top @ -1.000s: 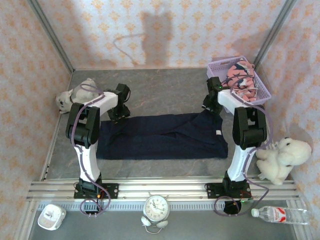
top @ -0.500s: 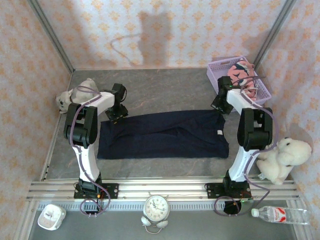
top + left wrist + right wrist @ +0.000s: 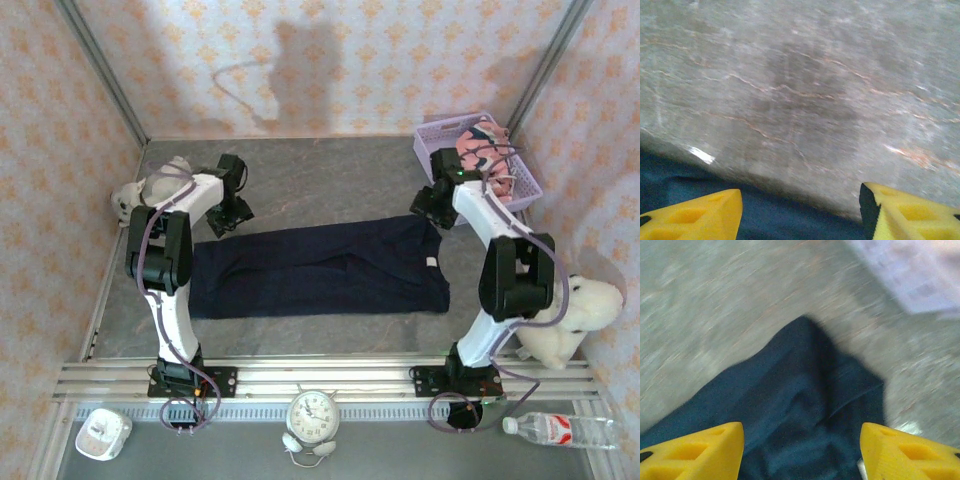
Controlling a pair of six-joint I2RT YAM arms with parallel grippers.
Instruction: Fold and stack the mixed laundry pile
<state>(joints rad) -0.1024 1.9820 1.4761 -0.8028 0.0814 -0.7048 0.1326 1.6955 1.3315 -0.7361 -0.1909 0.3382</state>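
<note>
No text can be read anywhere. The clock [image 3: 313, 413] at the near edge has a dial with numerals too small to make out. The bottle [image 3: 560, 430] at the near right bears a red-and-white label, illegible. The small white tag [image 3: 432, 262] on the navy garment [image 3: 320, 275] shows no legible print.

From the right wrist everything is smeared: the lavender basket [image 3: 910, 275] is a pale blur cut off at the top corner, and the navy garment [image 3: 805, 405] runs off the bottom edge. From the left wrist the tabletop [image 3: 800, 90] looks soft, with the garment a dark strip clipped along the bottom. From above, the salmon-pink garment [image 3: 478, 150] sits half sunk behind the basket wall.
</note>
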